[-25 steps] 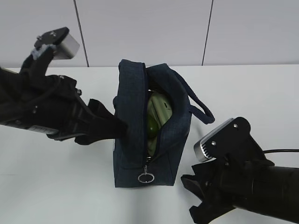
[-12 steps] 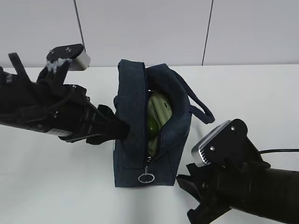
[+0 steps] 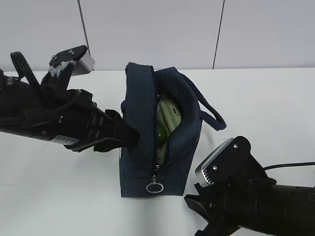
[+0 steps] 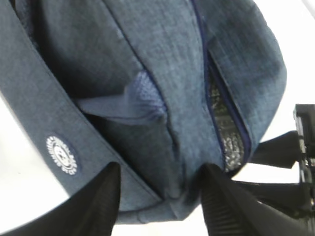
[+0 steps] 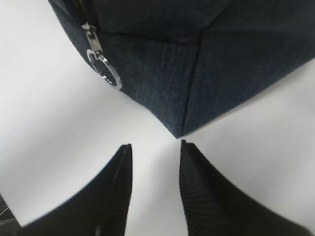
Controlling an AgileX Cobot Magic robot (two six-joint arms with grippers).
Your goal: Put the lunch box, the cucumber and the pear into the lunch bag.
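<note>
A: How many of each thing can you count?

B: One lunch bag (image 3: 160,142), navy, standing on the white table (image 3: 59,191) with its zip gaping. Inside the opening there is one lunch box (image 3: 170,117), its pale green lid on edge, and just beside it one green rounded shape (image 3: 160,132) that I cannot name for certain as cucumber or pear. One metal ring zipper pull (image 3: 154,187) hangs at the near end of the bag. Two grippers.

A: How does the left gripper (image 3: 123,136) sit?

B: Its arm reaches in from the left, slanting down, and the tips press against the bag's left side wall. In the left wrist view the two fingers (image 4: 98,201) stand apart with a fold of the navy fabric bunched between them, so the jaws are closing on the lunch bag's cloth. A round white logo patch lies on the cloth just outside the left finger.

A: And the right gripper (image 3: 204,216)?

B: Its arm lies low, coming in from the lower right. The right wrist view shows the jaws parted and empty, bare table between them. The bag's bottom corner sits just ahead of the gap, not touching the fingers (image 5: 206,196), and the zipper pull lies ahead and off to the left of the jaws.
</note>
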